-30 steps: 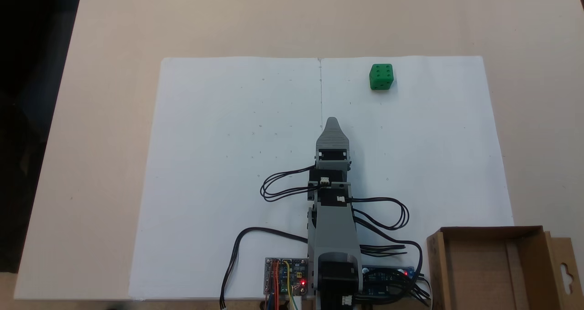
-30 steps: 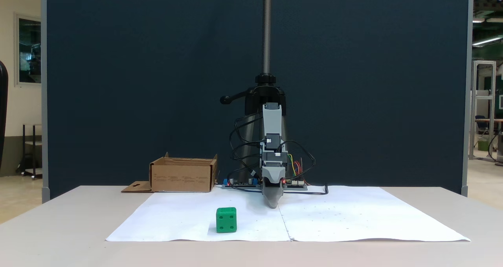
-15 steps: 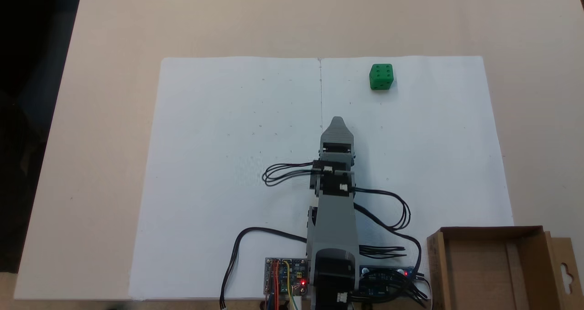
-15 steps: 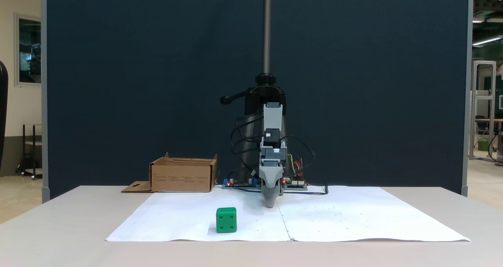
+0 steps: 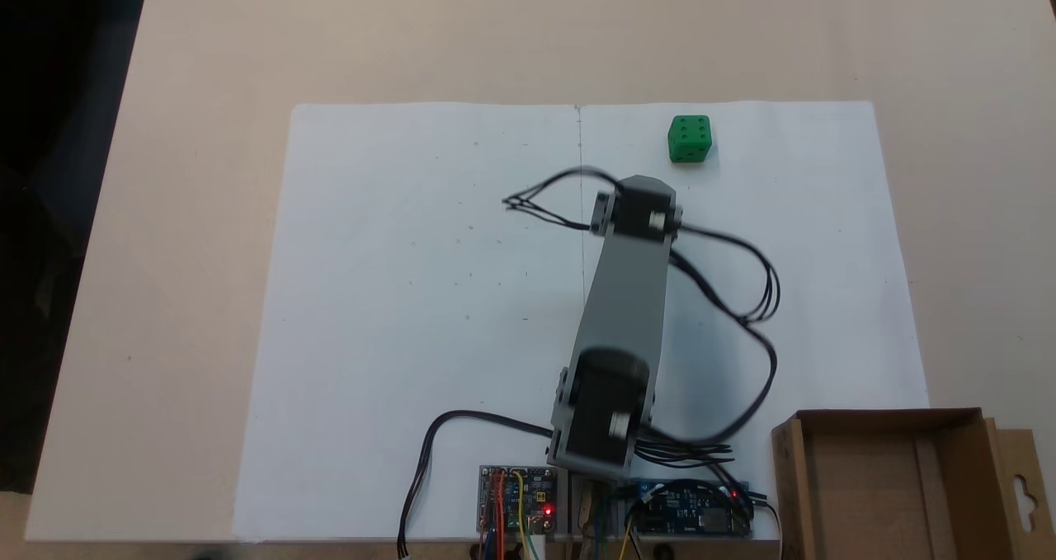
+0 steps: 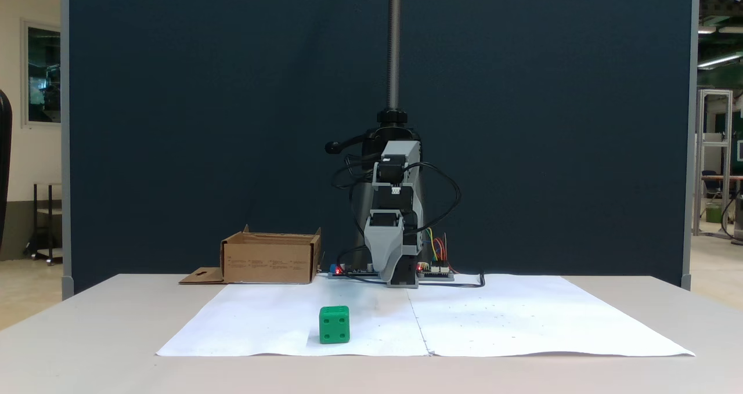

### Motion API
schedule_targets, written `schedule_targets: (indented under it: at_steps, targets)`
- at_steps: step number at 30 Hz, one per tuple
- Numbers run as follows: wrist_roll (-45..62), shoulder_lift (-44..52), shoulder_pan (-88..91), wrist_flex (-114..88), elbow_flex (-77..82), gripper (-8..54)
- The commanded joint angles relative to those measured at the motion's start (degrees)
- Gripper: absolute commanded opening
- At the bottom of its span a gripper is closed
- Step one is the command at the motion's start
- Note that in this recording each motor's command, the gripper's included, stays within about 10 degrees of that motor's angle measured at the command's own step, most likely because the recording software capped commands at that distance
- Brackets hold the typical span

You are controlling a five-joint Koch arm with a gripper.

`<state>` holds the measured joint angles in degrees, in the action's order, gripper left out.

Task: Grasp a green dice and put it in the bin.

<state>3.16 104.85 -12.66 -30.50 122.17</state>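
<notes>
- Picking out the claw (image 6: 388,273) in a fixed view from the front: grey, wedge-shaped, aimed downward and hanging clear of the paper.
- Cannot tell whether clenched or released: just one grey mass from the front, and from above tucked under the wrist and blurred.
- Nothing green at the tip, so not grasping the dice.
- Up from there, a forearm (image 5: 627,296) leaning toward the far right of the sheet as seen from above, wrist end near the dice but apart from it.
- Loose black cables (image 5: 755,280) looping off both sides of the arm.
- And there, the green dice (image 5: 690,138) (image 6: 334,324), resting flat on the white paper (image 5: 412,296) (image 6: 522,318) by its far edge, right of the centre crease from above; six pips facing up.
- From the front, lower and to the left of the claw, untouched.
- Back at the arm's base, circuit boards (image 5: 516,498) with a red light glowing.
- To the right of the base from above, the bin (image 5: 874,416) (image 6: 270,261), open-topped, with a side flap (image 5: 1023,486) showing a hang-hole cutout; well apart from the dice.
- All of it on a pale bench (image 5: 206,214) (image 6: 87,336), in front of a dark blue panel (image 6: 174,121) and a grey pole (image 6: 395,40).
</notes>
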Motion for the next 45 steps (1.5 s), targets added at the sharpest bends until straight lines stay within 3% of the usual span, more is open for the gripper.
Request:
schedule_targets:
  at_steps: [1,10,25,45]
  targets:
    - [6.5,-2.72,-1.23,-6.33,-5.1,41.7]
    - [9.67,-17.58,-1.14,-16.0,-31.46,41.7]
    - [15.21,-40.25,0.09,-25.75,-61.79,41.7]
    - [23.03,-51.24,-0.35,-32.7,-75.59,41.7]
